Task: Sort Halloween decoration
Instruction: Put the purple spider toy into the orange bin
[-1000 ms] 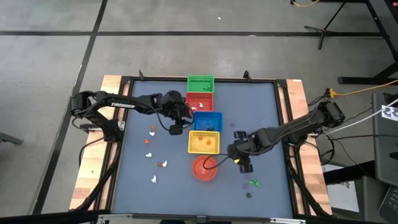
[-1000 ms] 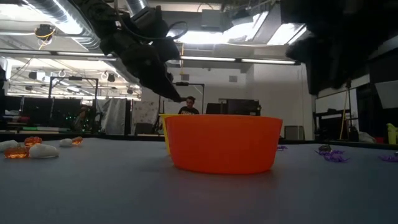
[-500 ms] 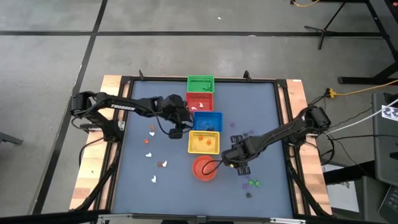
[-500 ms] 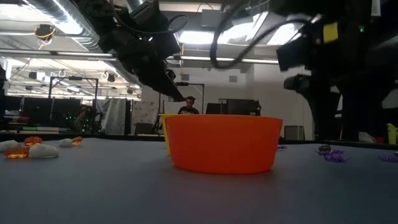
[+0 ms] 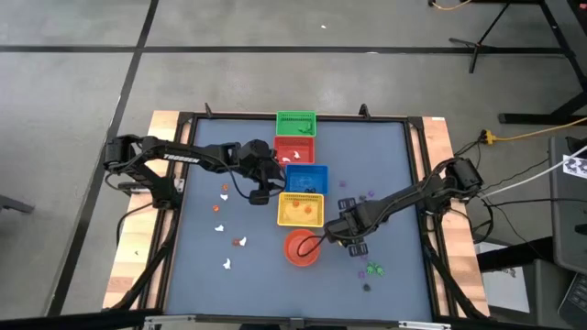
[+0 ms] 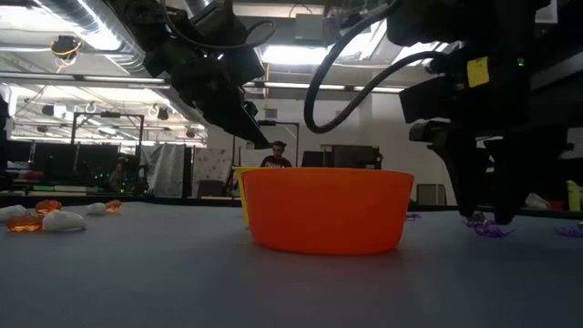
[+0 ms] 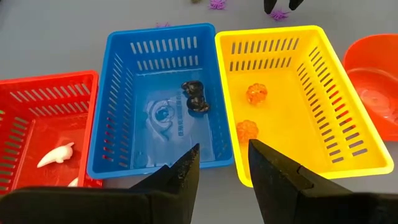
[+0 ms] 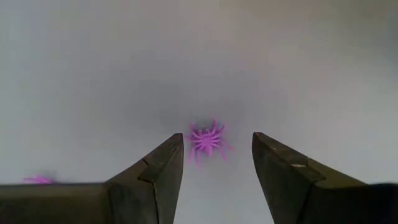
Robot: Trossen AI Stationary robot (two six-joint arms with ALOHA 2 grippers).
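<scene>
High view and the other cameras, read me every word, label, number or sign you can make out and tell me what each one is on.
"TROSSEN": white letters on the left arm, barely legible in the high view.
Yellow label on the right arm, low view: print too small to read.
Embossed mark on the floor of the blue basket, left wrist view: a logo shape, no readable letters.
Black-and-white tag at the high view's right edge: a pattern, no readable text.

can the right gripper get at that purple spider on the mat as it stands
Probably yes. The right gripper hangs open directly over the purple spider, which lies alone on the bare mat framed between the fingers, with nothing in the way.
</scene>
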